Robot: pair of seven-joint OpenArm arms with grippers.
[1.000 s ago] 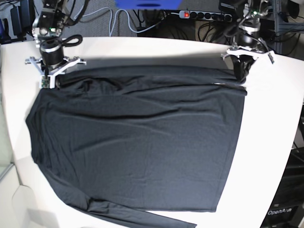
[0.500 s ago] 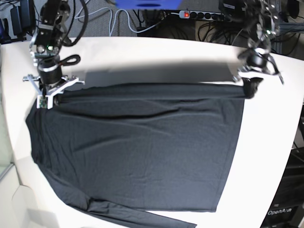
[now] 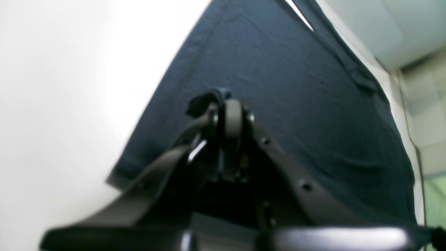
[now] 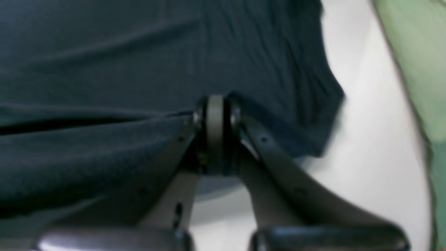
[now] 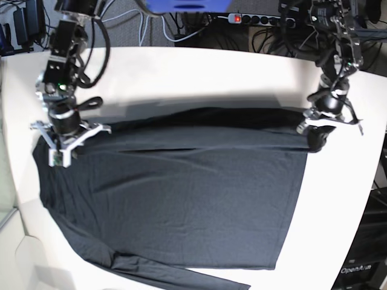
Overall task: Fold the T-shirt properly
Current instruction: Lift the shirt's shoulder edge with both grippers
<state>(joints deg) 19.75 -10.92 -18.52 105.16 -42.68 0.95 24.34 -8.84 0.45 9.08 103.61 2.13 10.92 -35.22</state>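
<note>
The T-shirt (image 5: 175,199) lies flat across the middle of the white table (image 5: 199,69), its far edge doubled over and held up at both corners. The left gripper (image 5: 315,138) has its jaws fully closed on the hem-side corner at the table's right in the base view; the right gripper (image 5: 60,154) is likewise pinched tight on the corner at that view's left. The wrist views confirm fabric bunched between each pair of pads. The step in hand appears to be carrying this far edge forward over the body of the garment. To do it well, move both arms at an equal rate so the fold line stays straight and parallel to the near edge, keep light tension between the two corners to prevent sag, and hold the edge low enough that the thin fabric does not billow or drag the lower layer. A loose sleeve (image 5: 181,273) trails off at the near edge and needs tucking later. Beyond the table, cables and a power strip (image 5: 260,19) run along the far side.
</note>
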